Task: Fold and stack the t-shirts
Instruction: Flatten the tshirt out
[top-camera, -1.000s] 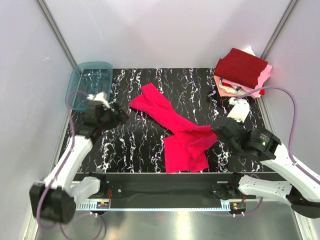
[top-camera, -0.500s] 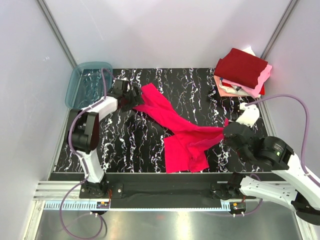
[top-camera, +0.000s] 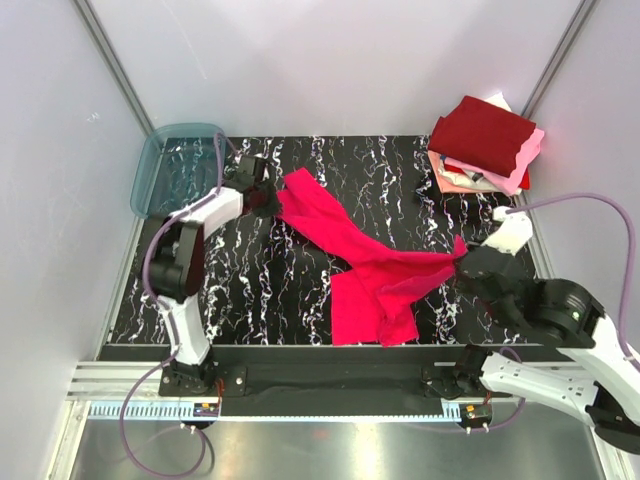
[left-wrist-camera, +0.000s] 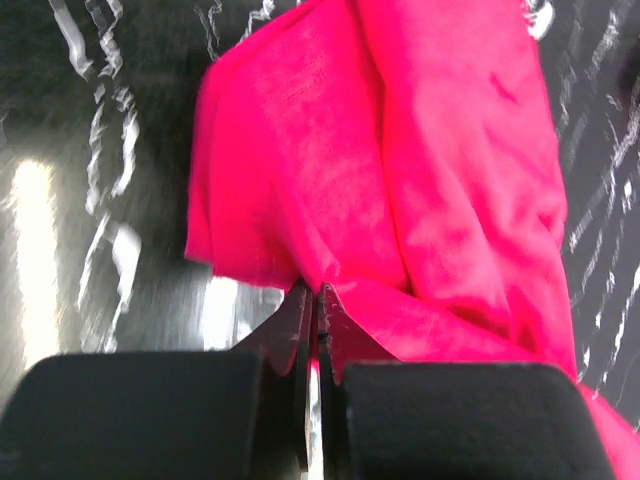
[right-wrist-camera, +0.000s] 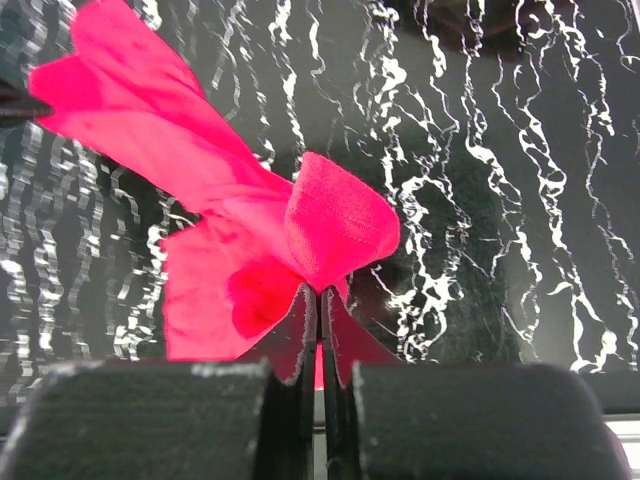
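Note:
A bright pinkish-red t-shirt (top-camera: 360, 255) lies stretched slantwise across the black marbled table, from back left to front right. My left gripper (top-camera: 272, 200) is shut on its back-left edge (left-wrist-camera: 300, 250). At the shirt's right end my right gripper (top-camera: 462, 256) is shut on a raised fold of cloth (right-wrist-camera: 335, 225). A stack of folded t-shirts (top-camera: 485, 145), dark maroon on top over pale pink, salmon and white, sits at the back right corner.
A translucent blue-grey tub (top-camera: 172, 165) stands at the back left corner, just behind the left arm. White walls with metal rails close in the table on three sides. The table's front edge (top-camera: 320, 352) runs along the arm bases.
The left gripper reached across to the shirt's back-left edge and shut on it. The right gripper drew its end of the shirt further right, and the cloth now lies more stretched.

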